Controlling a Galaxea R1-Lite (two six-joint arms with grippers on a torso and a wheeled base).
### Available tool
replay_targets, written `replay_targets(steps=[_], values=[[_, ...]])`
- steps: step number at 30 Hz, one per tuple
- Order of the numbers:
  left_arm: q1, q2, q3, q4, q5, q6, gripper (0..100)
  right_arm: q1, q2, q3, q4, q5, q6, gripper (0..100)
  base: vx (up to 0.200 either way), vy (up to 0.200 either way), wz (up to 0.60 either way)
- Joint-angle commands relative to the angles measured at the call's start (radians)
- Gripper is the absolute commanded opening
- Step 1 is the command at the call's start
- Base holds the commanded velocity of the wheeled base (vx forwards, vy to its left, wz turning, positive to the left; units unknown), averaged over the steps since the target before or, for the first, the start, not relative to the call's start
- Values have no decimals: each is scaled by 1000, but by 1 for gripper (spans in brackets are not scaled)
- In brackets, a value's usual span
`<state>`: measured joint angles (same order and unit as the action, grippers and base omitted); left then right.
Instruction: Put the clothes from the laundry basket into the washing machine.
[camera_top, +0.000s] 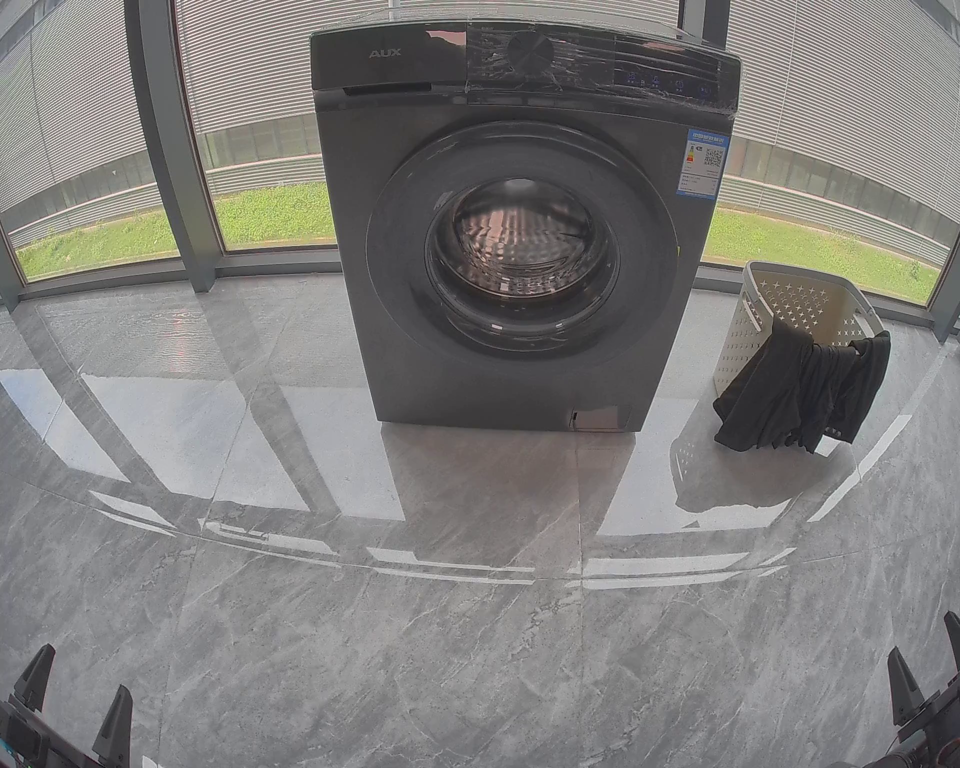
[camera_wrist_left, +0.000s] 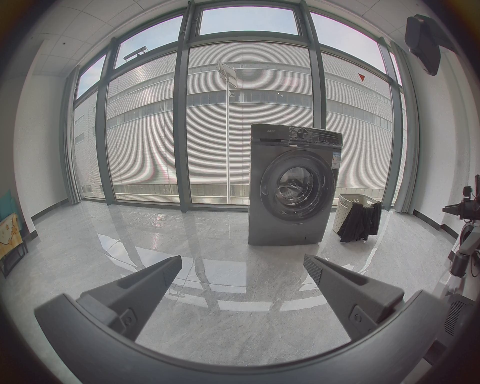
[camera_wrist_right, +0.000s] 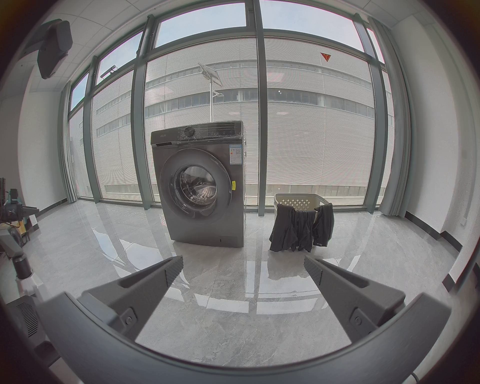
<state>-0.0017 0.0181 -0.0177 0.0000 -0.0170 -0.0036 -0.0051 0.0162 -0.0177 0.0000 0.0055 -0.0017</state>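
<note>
A grey front-loading washing machine (camera_top: 520, 230) stands ahead on the floor, its round drum opening (camera_top: 520, 250) showing bare metal inside. To its right a white laundry basket (camera_top: 800, 305) has dark clothes (camera_top: 800, 395) draped over its front rim. The machine (camera_wrist_left: 295, 185) and basket (camera_wrist_left: 356, 201) appear far off in the left wrist view, and likewise the machine (camera_wrist_right: 200, 182) and clothes (camera_wrist_right: 301, 227) in the right wrist view. My left gripper (camera_wrist_left: 242, 265) is open and holds nothing, low at the near left (camera_top: 75, 690). My right gripper (camera_wrist_right: 242, 265) is open and holds nothing, at the near right (camera_top: 930, 665).
A wide stretch of glossy grey tile floor (camera_top: 450, 600) lies between me and the machine. Tall windows with dark frames (camera_top: 170, 140) run behind the machine and basket.
</note>
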Motion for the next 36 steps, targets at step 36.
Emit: replay_targets(steps=[36], values=[[0,-18,18,2,5,5,100,4,-7,18,-5,-1,0,100,0,0,-83]])
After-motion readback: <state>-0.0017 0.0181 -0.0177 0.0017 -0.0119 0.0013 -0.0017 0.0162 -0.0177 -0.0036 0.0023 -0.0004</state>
